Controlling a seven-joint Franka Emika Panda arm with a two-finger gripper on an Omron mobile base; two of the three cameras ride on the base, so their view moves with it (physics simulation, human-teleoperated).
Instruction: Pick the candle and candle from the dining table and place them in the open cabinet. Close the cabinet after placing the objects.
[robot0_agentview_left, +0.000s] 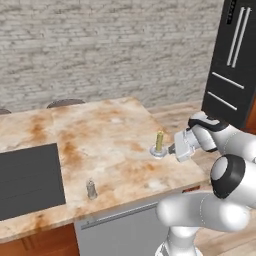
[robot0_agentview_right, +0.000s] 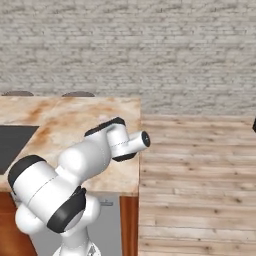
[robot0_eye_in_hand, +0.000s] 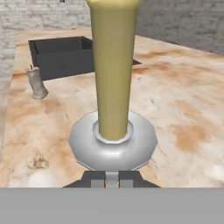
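On the counter (robot0_agentview_left: 100, 125), whose dark sink (robot0_agentview_left: 30, 180) sits at its left end, the olive taper candle (robot0_agentview_left: 159, 141) stands upright near the right edge, the grey stub candle (robot0_agentview_left: 91, 189) near the front edge, and the tool (robot0_agentview_left: 172, 148) grips the taper's silver dish between its fingers.

my work surface is the dining table (robot0_agentview_left: 105, 127), beige stone top mottled rust-orange. dark sink (robot0_agentview_left: 30, 180) inset at its left end. standing on the top: olive-yellow taper candle (robot0_agentview_left: 159, 141) in a silver dish near the right edge; grey stubby candle (robot0_agentview_left: 91, 189) near the front edge, well apart.
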